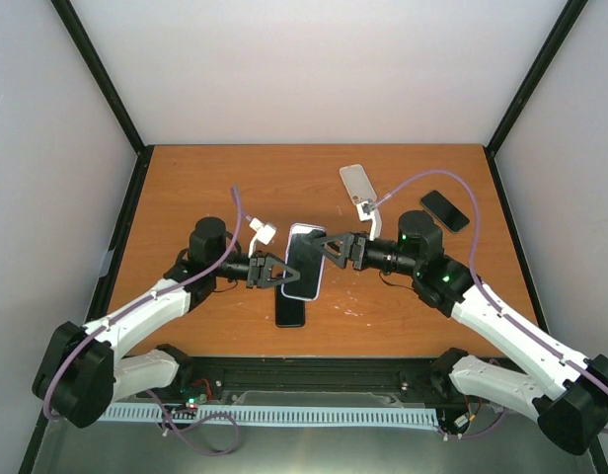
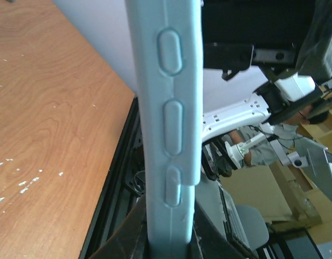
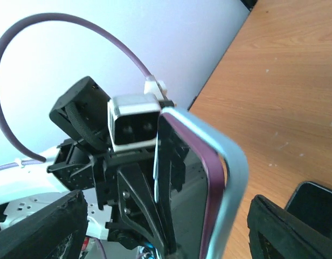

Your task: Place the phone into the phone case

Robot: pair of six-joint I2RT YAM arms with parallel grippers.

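Phone case (image 1: 304, 267) mid-counter (image 1: 205, 188), between left gripper (image 1: 281, 272) and right gripper (image 1: 329, 249); near phone (image 1: 290, 312) before it; far case (image 1: 356, 182) and far phone (image 1: 444, 209) behind, rightward.

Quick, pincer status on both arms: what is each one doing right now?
Left pincer: shut, holding the light blue phone case upright.
Right pincer: open, fingers either side of the case, not gripping it.

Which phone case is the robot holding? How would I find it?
Find the middle of the wooden table, where the two robot arms meet. The left gripper pinches a pale blue case there. It's the only one lifted up; the dark phone below it and the whitish case lie flat.
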